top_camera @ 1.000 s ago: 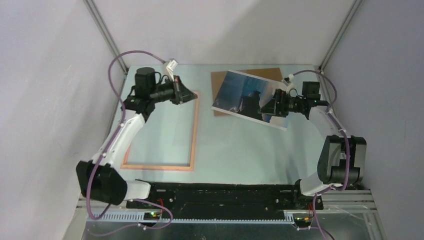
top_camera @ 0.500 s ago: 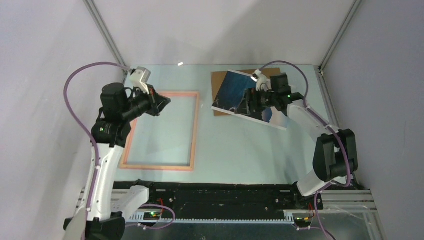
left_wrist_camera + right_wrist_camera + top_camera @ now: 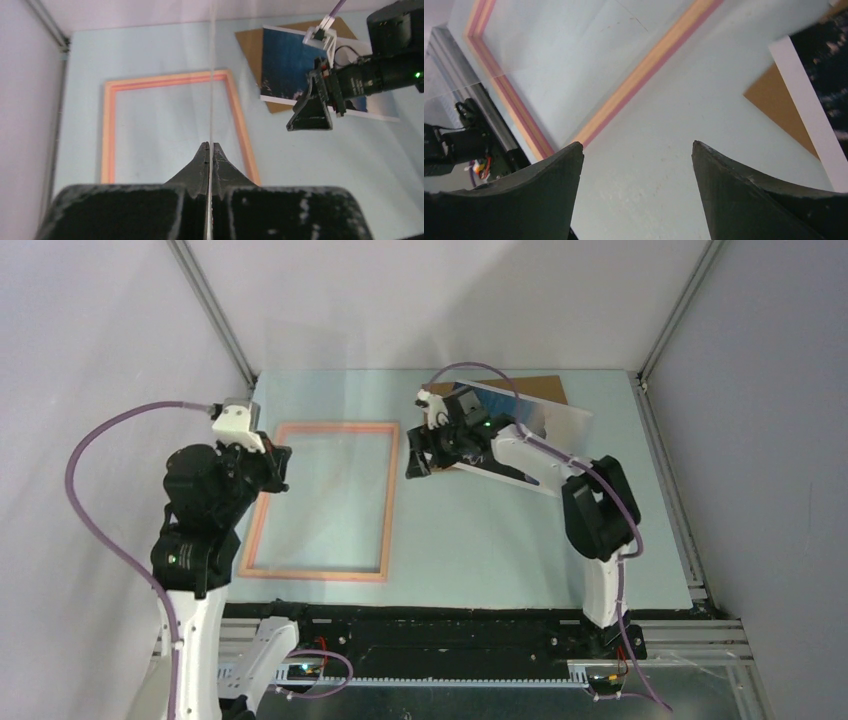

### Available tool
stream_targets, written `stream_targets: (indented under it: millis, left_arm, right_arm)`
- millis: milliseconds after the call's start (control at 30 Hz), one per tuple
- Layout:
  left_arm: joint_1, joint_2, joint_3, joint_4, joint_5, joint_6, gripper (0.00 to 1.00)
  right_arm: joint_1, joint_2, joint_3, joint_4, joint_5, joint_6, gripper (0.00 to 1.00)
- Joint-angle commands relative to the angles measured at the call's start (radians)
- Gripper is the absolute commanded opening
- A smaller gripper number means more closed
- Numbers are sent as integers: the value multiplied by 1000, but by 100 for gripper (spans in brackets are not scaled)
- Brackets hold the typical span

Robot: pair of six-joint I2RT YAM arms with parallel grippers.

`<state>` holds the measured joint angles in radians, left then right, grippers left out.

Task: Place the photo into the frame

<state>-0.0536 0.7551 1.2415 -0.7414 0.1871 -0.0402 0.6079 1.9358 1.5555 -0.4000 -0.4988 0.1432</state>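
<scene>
- Frame (image 3: pixel 390 502) lies flat at the left of the table (image 3: pixel 480 530), with bare tabletop showing inside its rails.
- Photo (image 3: pixel 285 65) rests on the brown backing board (image 3: pixel 250 45) at the far right, partly hidden by the right arm.
- Right gripper (image 3: pixel 636 145) is spread wide, hovering between the frame and the photo.
- Left gripper (image 3: pixel 210 146) pinches a thin clear sheet (image 3: pixel 211 75), seen edge-on and hard to make out.

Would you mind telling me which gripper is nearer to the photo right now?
Right. The right gripper hovers open beside the photo's frame-side edge; the left gripper, pinching a clear sheet, is held high near the frame's left side.
</scene>
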Motion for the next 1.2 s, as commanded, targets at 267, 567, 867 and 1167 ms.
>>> stream_targets:
  millis: [267,567,867,1167]
  left_arm:
    - [9,-117,89,-1,-183,60,0]
    - [8,-138,95,0,-167,48,0]
    - [10,-153,85,2,-162,48,0]
    - [9,-167,83,3,-151,48,0]
  right_arm:
    - [158,243,276,-78,280,71,81]
    - [202,369,394,-134,393,88,80]
    - [226,428,438,-149,433,105,77]
    - [251,492,513,-184,463,106,68]
